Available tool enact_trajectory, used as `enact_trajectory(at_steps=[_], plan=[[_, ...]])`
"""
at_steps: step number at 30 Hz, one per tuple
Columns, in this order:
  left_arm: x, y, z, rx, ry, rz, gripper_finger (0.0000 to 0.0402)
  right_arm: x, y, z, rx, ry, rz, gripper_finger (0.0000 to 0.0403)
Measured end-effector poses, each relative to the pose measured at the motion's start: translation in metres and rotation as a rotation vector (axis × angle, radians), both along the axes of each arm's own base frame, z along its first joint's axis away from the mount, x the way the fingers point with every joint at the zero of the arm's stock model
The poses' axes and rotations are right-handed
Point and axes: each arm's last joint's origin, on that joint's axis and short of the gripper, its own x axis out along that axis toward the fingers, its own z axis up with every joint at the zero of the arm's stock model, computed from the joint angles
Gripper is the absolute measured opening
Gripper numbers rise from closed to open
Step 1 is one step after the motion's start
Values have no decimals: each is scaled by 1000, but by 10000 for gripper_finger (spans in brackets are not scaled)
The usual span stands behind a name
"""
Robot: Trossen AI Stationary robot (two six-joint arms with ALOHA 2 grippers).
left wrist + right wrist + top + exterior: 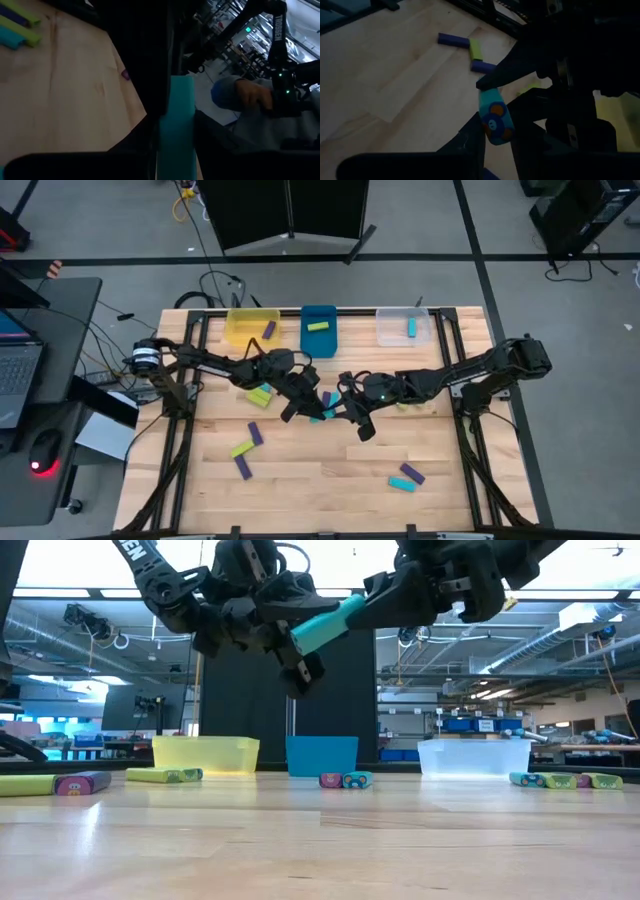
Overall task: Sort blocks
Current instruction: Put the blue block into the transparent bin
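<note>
Above table centre, both pincers (pixel 335 620) clamp cyan block (pixel 325 625).

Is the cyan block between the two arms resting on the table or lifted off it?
Lifted. In the low view the cyan block hangs tilted well above the wooden table, between the left claw and right claw.

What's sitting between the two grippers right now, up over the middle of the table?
A single cyan block spans the gap, raised above the table, with the left gripper at one end and the right gripper at the other. The low view shows it best.
</note>
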Motion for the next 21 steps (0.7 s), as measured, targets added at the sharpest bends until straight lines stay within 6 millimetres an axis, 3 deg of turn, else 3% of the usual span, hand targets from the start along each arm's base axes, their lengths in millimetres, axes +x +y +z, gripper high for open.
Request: enact_trajectory(at_steps=[4,9,13,21], plan=[[-1,9,0,32,-23,9,119,2,-5,3,-12,7,-41,78],[-2,23,1,92,-67,61,212,3,-11,13,-48,7,-119,71],[-5,35,8,159,-140,103,265,-3,-18,29,-90,2,-189,71],[-13,67,20,365,-254,287,286,-42,-47,56,-171,72,-477,71]])
